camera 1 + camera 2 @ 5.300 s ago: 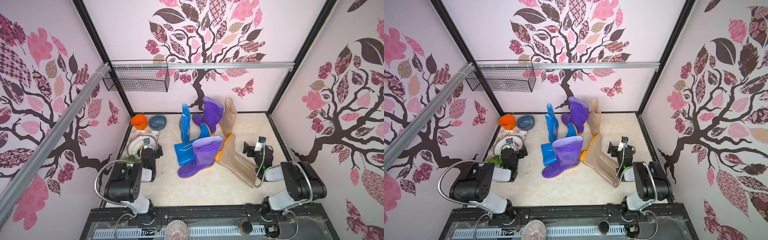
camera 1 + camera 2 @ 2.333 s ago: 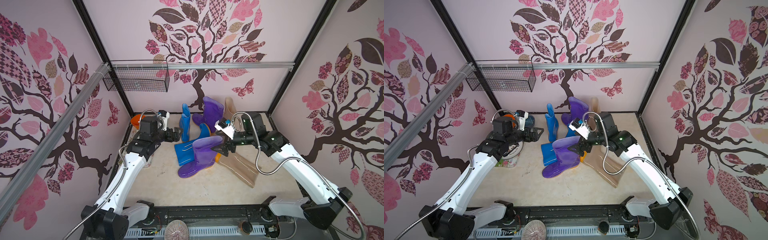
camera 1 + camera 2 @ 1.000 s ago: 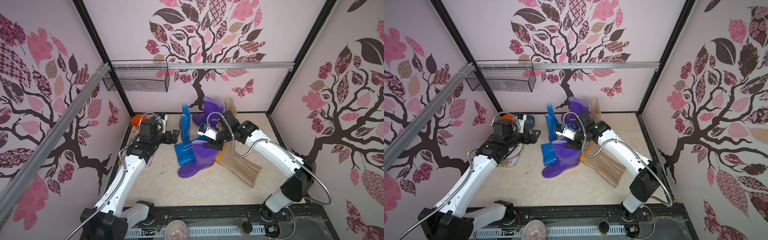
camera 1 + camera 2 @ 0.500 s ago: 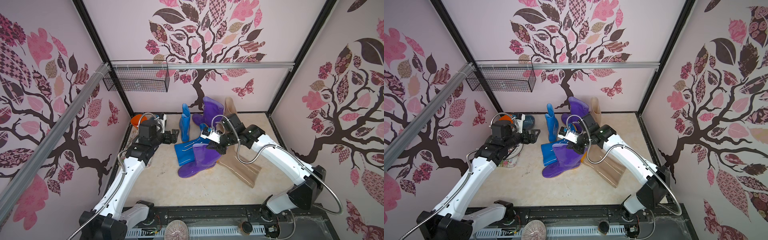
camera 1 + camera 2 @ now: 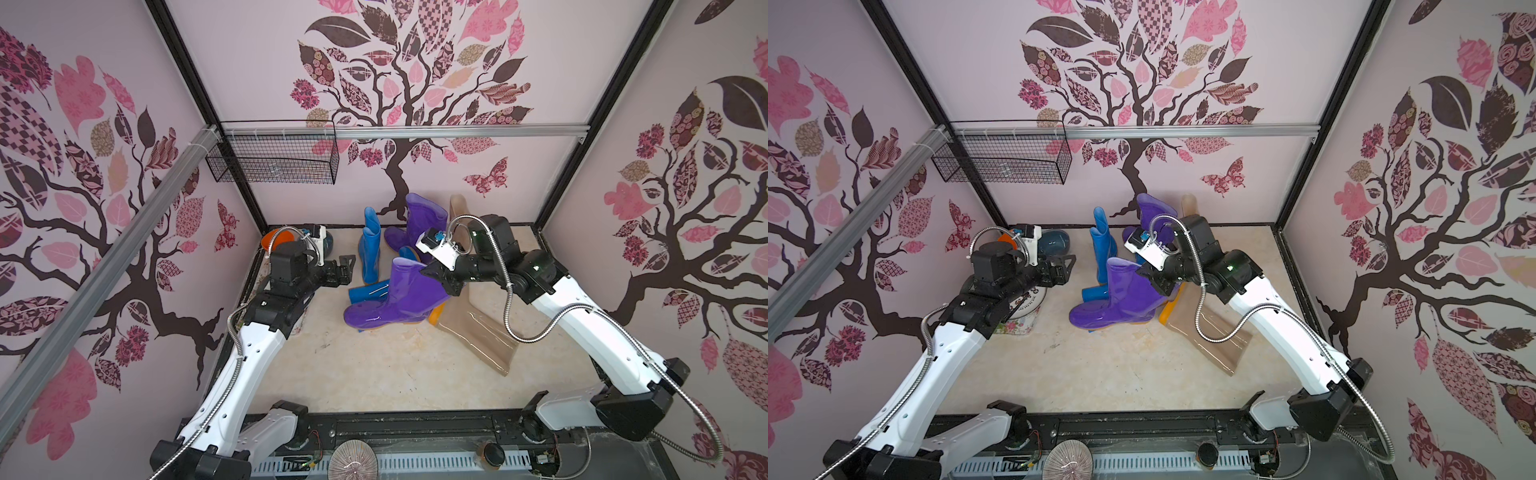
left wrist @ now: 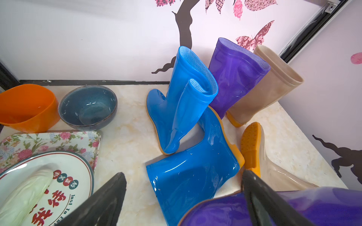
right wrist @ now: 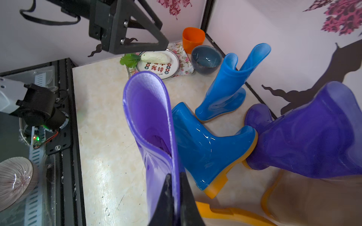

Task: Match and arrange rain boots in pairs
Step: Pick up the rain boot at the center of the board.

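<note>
The right gripper (image 7: 175,183) is closed tight on the shaft rim of the near purple boot (image 5: 390,297). One finger is inside the opening and one outside, with the rubber wall pinched between them. That boot stands upright in the middle of the floor (image 5: 374,374), its toe pointing left and near. Whether its sole is clear of the floor cannot be told. Just behind it a blue boot (image 5: 368,291) lies on its side, half hidden in both top views, its orange-yellow sole turned to the right. Farther back the second blue boot (image 5: 370,249) stands upright with its shaft creased. The other purple boot (image 5: 424,220) and a beige boot (image 5: 457,205) stand side by side against the far wall. The second beige boot (image 5: 478,332) lies flat to the right — sole near the held boot, shaft mouth toward the near right. The left gripper (image 5: 348,268) hangs to the left of the blue boots, its jaws spread wide and holding nothing. In the far-left corner sit an orange cup (image 6: 27,107) and a grey-blue bowl (image 6: 88,107). Just nearer is a floral tray (image 6: 49,140) carrying a plate (image 6: 78,176) with a pale vegetable (image 6: 25,193) on it.
</note>
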{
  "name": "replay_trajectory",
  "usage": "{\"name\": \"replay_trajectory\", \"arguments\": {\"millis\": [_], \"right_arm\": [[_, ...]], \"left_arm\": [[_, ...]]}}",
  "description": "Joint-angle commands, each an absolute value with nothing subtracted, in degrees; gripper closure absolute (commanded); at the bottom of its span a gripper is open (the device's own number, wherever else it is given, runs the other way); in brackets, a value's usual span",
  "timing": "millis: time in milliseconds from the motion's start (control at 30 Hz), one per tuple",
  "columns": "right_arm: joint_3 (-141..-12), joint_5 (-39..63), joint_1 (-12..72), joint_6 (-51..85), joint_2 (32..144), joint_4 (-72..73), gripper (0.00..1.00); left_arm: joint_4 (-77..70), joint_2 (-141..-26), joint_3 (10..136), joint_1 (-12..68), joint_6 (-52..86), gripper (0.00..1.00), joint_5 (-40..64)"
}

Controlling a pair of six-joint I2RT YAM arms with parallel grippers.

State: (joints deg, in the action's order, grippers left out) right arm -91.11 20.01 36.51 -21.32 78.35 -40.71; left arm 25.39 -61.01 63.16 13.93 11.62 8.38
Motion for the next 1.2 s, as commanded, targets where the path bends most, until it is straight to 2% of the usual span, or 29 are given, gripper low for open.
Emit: {"name": "replay_trajectory", "arguments": {"millis": [0,200,533,767,967,1167], "right_arm": [[-95.8,19.4,33.9,-14.0,74.3,-34.9,1.00],[-100.5,17.1,29.6,-5.0,73.9,-39.6,1.00],[-102.7,5.4,27.8,3.7,71.1,-48.5,1.00],[-100.8,5.0,18.8,8.8,67.9,-52.6,1.00],[-100.1,-0.3,17.3,8.7,67.3,-56.8,1.00],[-97.5,3.6,8.1,9.3,67.1,-58.3,1.00]], "left_arm": [[23.6,-60.1,63.9,14.1,13.0,0.05,8.4],[23.5,-60.3,64.8,14.0,13.6,0.06,9.0],[22.2,-62.0,65.9,14.1,15.4,0.06,11.3],[21.6,-62.6,66.2,14.1,15.7,0.06,12.0],[21.8,-62.7,66.2,14.2,15.3,0.06,11.8],[22.0,-62.8,66.0,14.4,15.0,0.06,11.6]]}}
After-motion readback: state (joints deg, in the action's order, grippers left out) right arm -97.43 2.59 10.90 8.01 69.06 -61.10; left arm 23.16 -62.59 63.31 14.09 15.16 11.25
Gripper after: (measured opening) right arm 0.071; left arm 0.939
